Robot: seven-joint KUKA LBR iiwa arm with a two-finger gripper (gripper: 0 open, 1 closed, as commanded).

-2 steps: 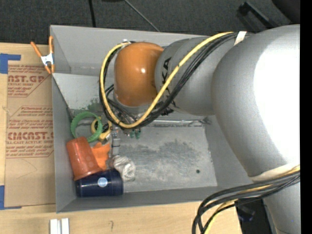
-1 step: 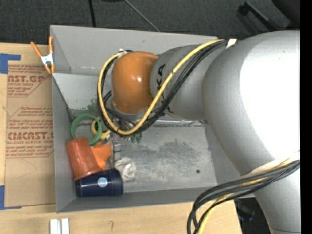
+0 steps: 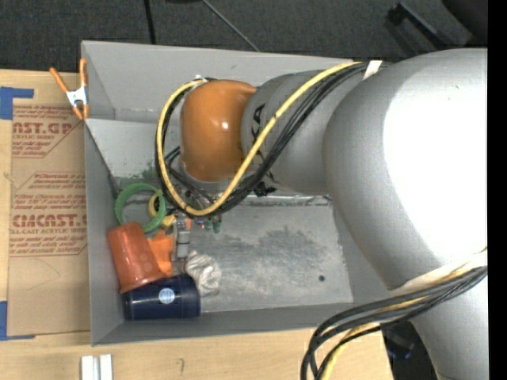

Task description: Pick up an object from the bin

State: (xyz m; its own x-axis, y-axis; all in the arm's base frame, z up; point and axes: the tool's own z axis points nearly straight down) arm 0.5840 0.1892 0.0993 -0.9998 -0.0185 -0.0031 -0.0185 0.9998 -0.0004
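In the bin's [image 3: 277, 248] left near corner an orange cup [image 3: 133, 256] lies above a dark blue cylinder [image 3: 161, 298], just left of the gripper [image 3: 182, 241], its opening impossible to tell, a crumpled silvery wad [image 3: 203, 272] just right.

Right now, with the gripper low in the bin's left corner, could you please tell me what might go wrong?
The gripper is down among crowded things: an orange cup, a blue bottle and a crumpled grey wad; it may knock them or catch two at once. The green loop nearby could snag on it. Everything lies close to the bin's left wall, so a scrape seems possible.
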